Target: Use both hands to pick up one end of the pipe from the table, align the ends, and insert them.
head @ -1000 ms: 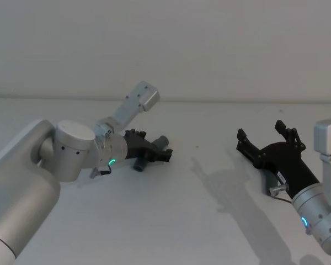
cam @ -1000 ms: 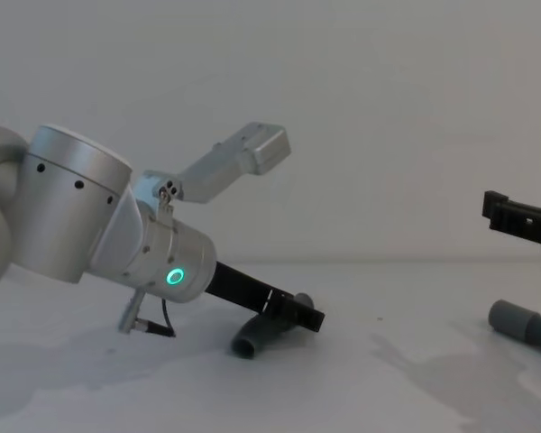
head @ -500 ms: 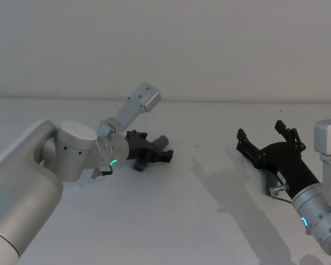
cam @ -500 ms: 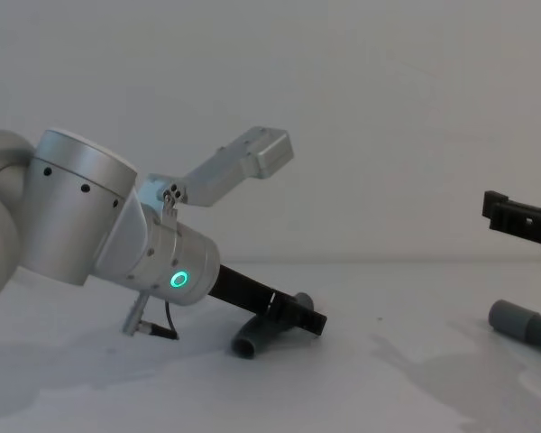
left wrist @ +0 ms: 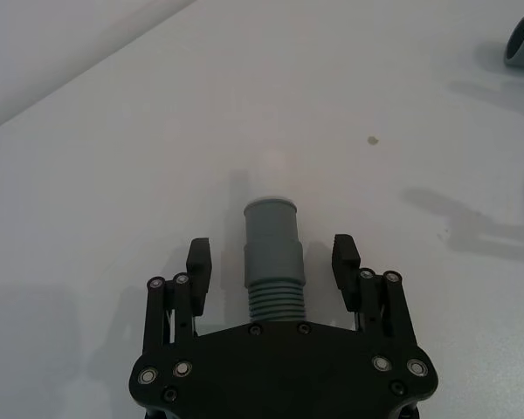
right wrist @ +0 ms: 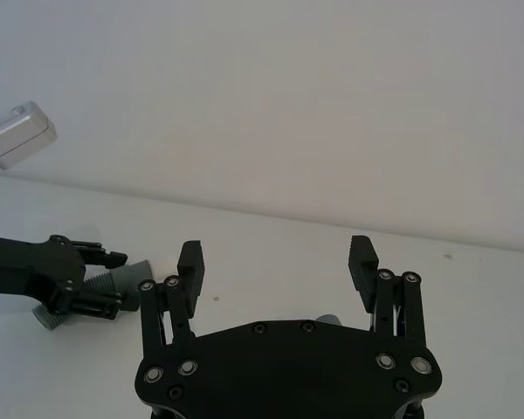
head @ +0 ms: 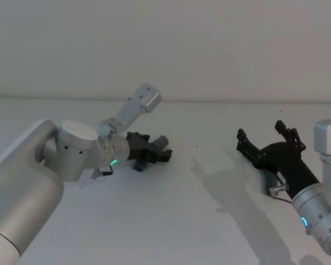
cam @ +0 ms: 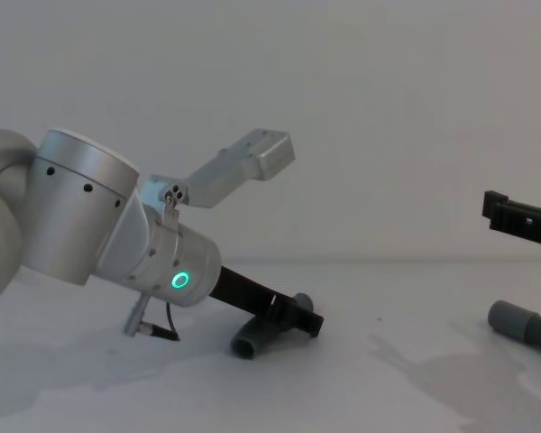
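Note:
The curved pipe piece (left wrist: 273, 253) lies on the white table (head: 171, 221), its lighter cuff and whitish tip pointing away from my left gripper (left wrist: 272, 260). That gripper is open and straddles the ribbed part, with a gap on each side. In the head view the left gripper (head: 156, 153) is low at the table's left, over this pipe piece (head: 163, 142). My right gripper (head: 265, 135) hovers open on the right with nothing in it. The second pipe piece (cam: 523, 327) lies on the table below it.
A silver camera block (head: 145, 98) sticks up from the left wrist. The left arm's thick silver link (cam: 81, 221) with a green ring fills the left side. A plain white wall stands behind the table. Open table lies between the two grippers.
The left arm has shifted very slightly, with its gripper settling a little lower around the curved pipe piece. The right gripper and the second pipe piece have not moved.

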`<move>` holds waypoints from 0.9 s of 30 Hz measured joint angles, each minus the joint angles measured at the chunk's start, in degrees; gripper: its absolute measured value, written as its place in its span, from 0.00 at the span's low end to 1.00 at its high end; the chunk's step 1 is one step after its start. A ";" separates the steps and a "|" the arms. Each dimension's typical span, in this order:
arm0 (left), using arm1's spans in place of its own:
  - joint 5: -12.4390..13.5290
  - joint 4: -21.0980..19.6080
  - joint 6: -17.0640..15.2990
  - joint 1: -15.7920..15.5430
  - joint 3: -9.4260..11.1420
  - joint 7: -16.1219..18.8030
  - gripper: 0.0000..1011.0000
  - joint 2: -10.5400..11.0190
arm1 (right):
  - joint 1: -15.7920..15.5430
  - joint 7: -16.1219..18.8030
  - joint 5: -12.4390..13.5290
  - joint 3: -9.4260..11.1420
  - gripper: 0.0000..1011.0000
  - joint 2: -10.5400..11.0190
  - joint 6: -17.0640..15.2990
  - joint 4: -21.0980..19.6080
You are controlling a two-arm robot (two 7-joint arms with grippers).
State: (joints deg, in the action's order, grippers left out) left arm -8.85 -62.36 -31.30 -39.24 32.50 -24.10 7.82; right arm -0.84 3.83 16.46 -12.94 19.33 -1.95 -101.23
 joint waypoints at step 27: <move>0.21 0.17 -0.28 -0.05 -0.03 -0.07 0.65 -0.04 | 0.00 0.00 0.00 0.00 0.99 0.00 0.00 0.00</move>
State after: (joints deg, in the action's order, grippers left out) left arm -8.65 -62.20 -31.58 -39.29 32.47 -24.16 7.79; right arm -0.84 3.83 16.46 -12.94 19.33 -1.95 -101.23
